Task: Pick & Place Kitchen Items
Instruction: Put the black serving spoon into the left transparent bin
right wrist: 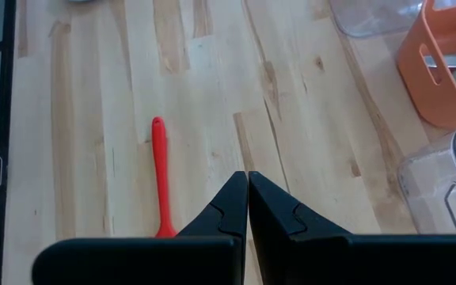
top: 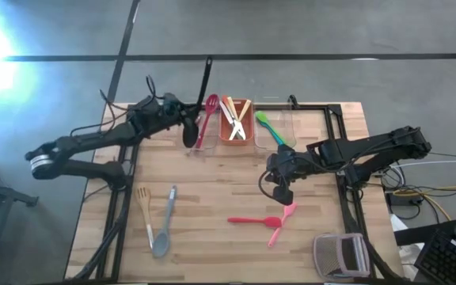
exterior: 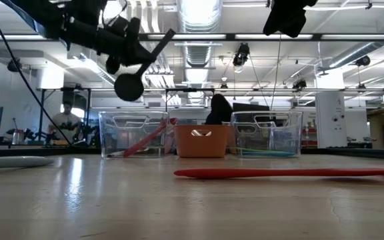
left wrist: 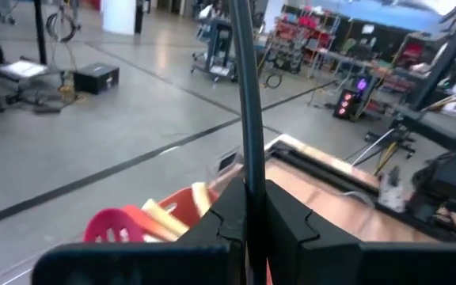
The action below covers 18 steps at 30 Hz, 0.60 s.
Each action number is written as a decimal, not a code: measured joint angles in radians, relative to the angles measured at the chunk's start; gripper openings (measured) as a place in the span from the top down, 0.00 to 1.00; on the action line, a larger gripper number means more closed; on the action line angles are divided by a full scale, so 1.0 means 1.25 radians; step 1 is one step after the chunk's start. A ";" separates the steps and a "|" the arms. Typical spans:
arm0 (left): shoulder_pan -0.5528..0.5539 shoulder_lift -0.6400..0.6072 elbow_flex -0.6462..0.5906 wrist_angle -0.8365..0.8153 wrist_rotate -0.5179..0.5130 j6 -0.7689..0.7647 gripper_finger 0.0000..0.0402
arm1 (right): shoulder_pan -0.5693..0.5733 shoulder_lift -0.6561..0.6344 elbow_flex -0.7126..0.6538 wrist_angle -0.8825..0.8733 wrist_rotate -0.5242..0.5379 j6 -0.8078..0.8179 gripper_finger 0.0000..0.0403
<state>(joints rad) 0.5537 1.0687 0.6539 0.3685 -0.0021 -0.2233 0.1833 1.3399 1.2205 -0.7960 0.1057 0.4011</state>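
Two jaws: left [top: 182, 117] clamps black spoon [top: 199, 107]; right [top: 283, 194] together, above red spatula [top: 254, 220].

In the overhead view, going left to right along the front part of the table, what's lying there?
Wooden fork-ended spatula → grey spoon → red spatula → pink spoon → grey-and-pink gadget at the front right corner. The shut right gripper hangs above the red spatula, holding nothing.

Honestly can't read a single word, label, brand or number anywhere here, not on the bins, utensils, bench or room behind.
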 joint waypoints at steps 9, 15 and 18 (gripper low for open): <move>0.110 0.132 0.039 0.020 0.086 -0.002 0.94 | 0.000 0.000 0.000 -0.001 0.000 0.000 0.98; 0.161 0.217 0.057 0.040 0.123 0.013 0.94 | 0.000 0.000 0.000 -0.006 0.000 0.000 0.98; 0.170 0.249 0.050 0.082 0.137 0.009 0.94 | 0.000 0.000 0.000 -0.007 0.000 0.000 0.98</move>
<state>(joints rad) 0.7666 1.3803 0.7167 0.4704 0.1691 -0.2124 0.1833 1.3399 1.2205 -0.8049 0.1051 0.4011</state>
